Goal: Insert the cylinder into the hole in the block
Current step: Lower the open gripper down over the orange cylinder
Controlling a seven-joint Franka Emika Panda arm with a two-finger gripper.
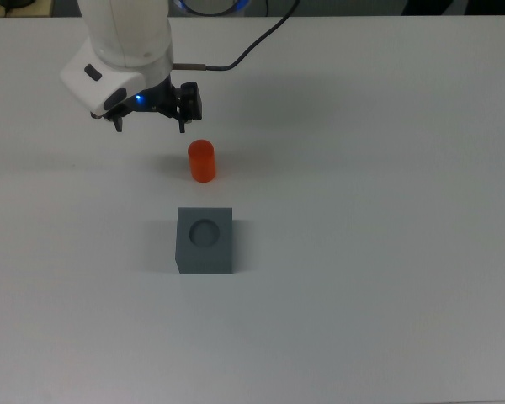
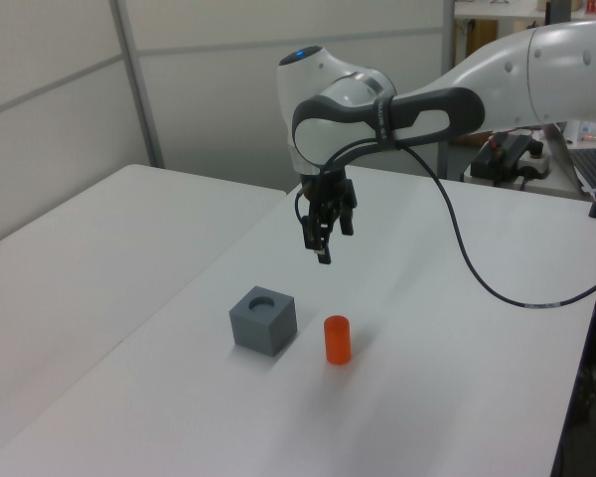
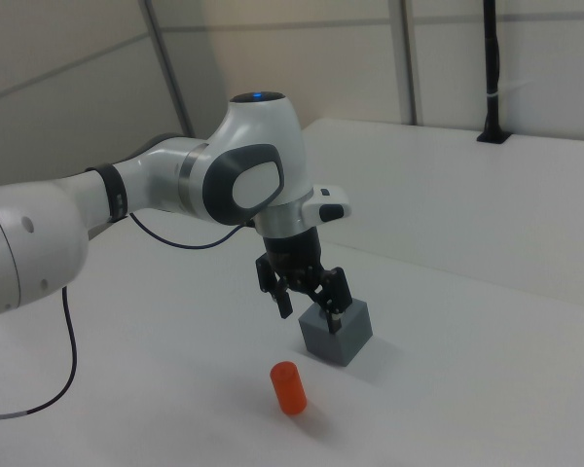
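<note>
An orange-red cylinder point(image 1: 202, 161) point(image 2: 337, 339) point(image 3: 289, 387) stands upright on the white table. A dark grey block point(image 1: 205, 240) point(image 2: 263, 320) point(image 3: 337, 331) with a round hole in its top face sits close by, below the cylinder in the top view. My gripper point(image 1: 150, 124) point(image 2: 318, 244) point(image 3: 310, 308) hangs in the air above the table, up and to the left of the cylinder in the top view. Its fingers are spread apart and hold nothing.
A black cable point(image 1: 252, 46) point(image 2: 477, 268) runs from the arm across the white table point(image 1: 387, 252). In the left view, a laptop and other gear point(image 2: 536, 159) sit at the far right beyond the table.
</note>
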